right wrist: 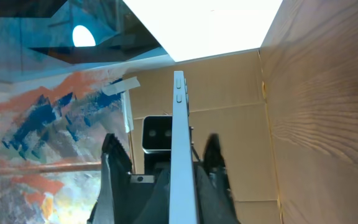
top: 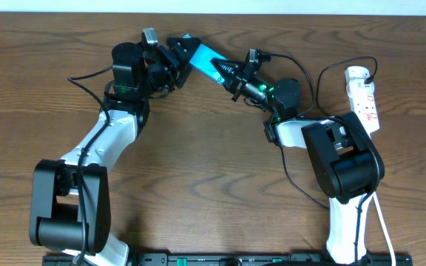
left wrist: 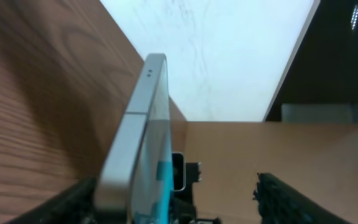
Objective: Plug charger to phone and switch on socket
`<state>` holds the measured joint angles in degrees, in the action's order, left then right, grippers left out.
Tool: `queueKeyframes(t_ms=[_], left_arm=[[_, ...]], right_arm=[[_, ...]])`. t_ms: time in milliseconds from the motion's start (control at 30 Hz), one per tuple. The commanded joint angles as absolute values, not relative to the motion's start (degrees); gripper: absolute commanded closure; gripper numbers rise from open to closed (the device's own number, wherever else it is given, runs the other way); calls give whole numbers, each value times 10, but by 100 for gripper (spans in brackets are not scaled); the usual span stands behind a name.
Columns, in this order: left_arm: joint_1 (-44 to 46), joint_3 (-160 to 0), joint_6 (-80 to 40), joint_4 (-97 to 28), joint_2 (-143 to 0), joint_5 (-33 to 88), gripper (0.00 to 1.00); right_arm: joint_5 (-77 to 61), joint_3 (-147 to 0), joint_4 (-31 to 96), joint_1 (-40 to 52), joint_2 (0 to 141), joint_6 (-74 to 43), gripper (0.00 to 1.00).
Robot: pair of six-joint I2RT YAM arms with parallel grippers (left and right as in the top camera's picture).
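Presently, the phone (top: 207, 58) was held edge-on above the surface, clenched in the right pincer (top: 226, 72), its far end between the jaws of the released left pincer (top: 177, 55). Plugging was judged in hand; the charger (top: 339, 66), tip unseen, would be needed at the port.

You've got the phone (top: 207, 58) at the table (top: 198, 185) back, betw. left gripper (top: 183, 55) & right gripper (top: 225, 72); socket (top: 364, 96) far right, well apart.
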<state>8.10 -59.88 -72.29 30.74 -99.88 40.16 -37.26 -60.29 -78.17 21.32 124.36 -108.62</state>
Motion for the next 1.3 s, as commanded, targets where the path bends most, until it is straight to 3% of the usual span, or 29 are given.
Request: queueKeyframes(t_ms=[0, 467, 633, 933, 1100, 1267], left_arm=[[83, -599, -746, 321, -1001, 396, 30], [104, -599, -757, 322, -1001, 369, 30], [107, -599, -757, 323, -1001, 365, 42], [107, -599, -757, 323, -1001, 363, 49], [107, -599, -758, 322, -1001, 358, 63], [107, -599, -757, 322, -1001, 357, 67]], right_arm=[[-364, -612, -784, 218, 1245, -1071, 99], [-360, -612, -784, 228, 1245, -1071, 99], [-357, -612, -785, 230, 1245, -1071, 99], [-357, -612, -785, 230, 1245, -1071, 99], [-357, -612, -785, 230, 1245, -1071, 99], [-357, -612, -785, 230, 1245, -1071, 99]])
